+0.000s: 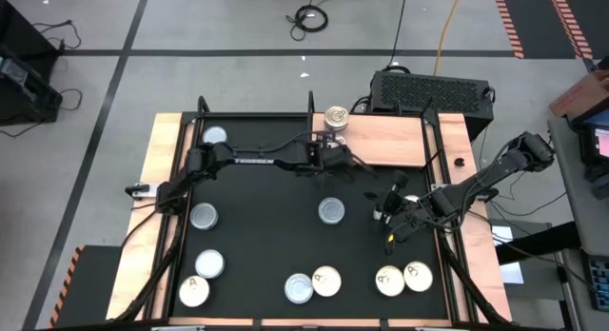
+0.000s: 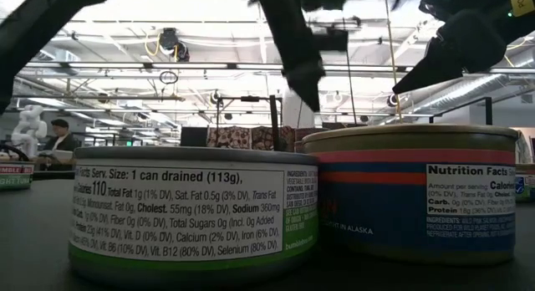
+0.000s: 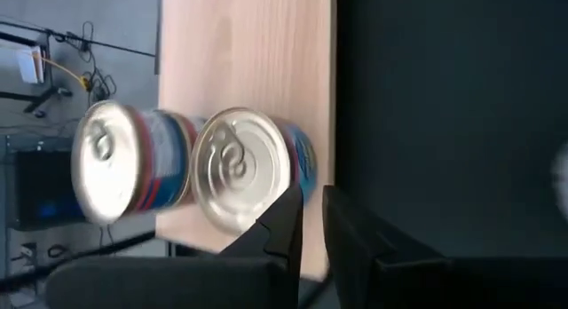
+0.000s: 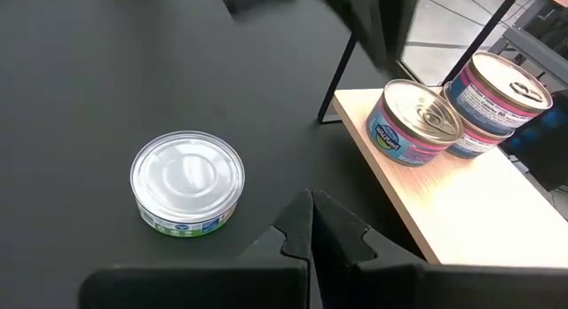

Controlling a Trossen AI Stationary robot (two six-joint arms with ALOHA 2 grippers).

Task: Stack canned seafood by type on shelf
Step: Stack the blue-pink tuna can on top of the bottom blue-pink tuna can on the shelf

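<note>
On the black table top (image 1: 276,193), several tins are lying scattered, and the wooden shelf (image 1: 390,141) is carrying a stack of two gold-lid tins (image 4: 493,100) with a single one (image 4: 415,122) just beside. The left gripper (image 3: 309,222) is hanging near them, fingers almost closed, holding nothing. The right gripper (image 4: 311,222) is hovering closed and empty near a silver-lid tin (image 4: 188,183).

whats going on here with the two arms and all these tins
Two dark robot arms are sorting small flat round tins onto a light-brown wooden shelf. The left gripper sits at the shelf's edge, fingers nearly closed and empty, beside three gold-lidded tins already there. The right gripper, shut and empty, hangs near a silvery-lidded tin on the black table. Other tins remain along the near side.
</note>
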